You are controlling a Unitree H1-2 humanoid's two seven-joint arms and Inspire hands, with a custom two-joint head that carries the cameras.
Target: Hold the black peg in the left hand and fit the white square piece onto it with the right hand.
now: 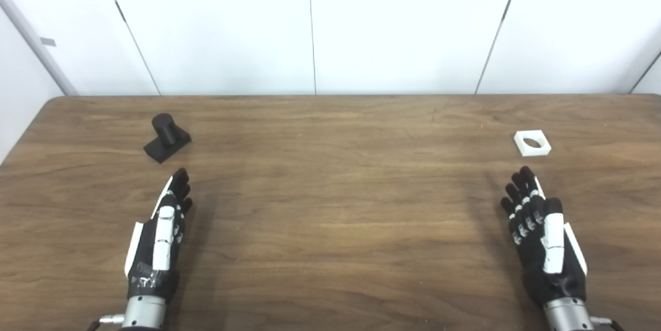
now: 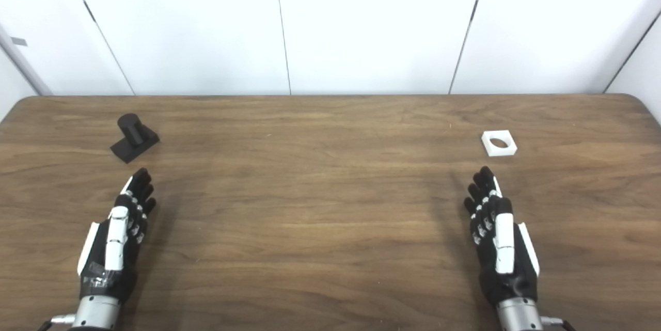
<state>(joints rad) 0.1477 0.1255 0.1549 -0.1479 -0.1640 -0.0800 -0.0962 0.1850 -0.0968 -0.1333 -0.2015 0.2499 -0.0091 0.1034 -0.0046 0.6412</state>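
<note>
Both forearms are cut off at the bottom edge. On the far left, the black peg [image 1: 166, 136], a short cylinder on a flat base, stands on the wood-grain worktop [image 1: 330, 207]. Near it, the left hand [image 1: 160, 238] holds nothing, fingers extended. The right hand [image 1: 542, 238] is likewise empty, near the white square piece [image 1: 532, 143], which lies flat with its round hole upward. White wall panels [image 1: 310, 26] stand behind.
</note>
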